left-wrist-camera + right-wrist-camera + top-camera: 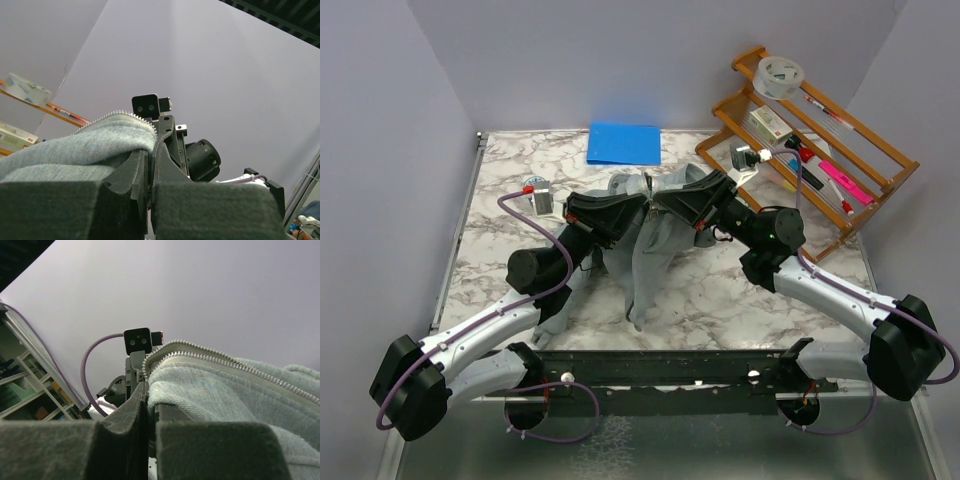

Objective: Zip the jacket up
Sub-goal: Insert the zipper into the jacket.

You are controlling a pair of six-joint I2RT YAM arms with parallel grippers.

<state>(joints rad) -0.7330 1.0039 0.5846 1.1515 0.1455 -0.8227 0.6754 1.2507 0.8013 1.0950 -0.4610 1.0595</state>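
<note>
The light grey fleece jacket (655, 250) hangs bunched between my two grippers, lifted above the marble table (720, 300). My left gripper (638, 214) is shut on one zipper edge of the jacket (90, 145), whose pale zipper teeth (120, 114) run along the top. My right gripper (658, 203) is shut on the other zipper edge (210, 385), with two rows of zipper teeth (210, 356) over the fold. The grippers nearly touch, facing each other. The zipper slider is hidden.
A flat blue pad (624, 143) lies at the back of the table. A wooden rack (810, 140) with a tape roll, pens and boxes stands at back right. A small round object (532, 187) lies at the left. A dark rail (660, 368) runs along the near edge.
</note>
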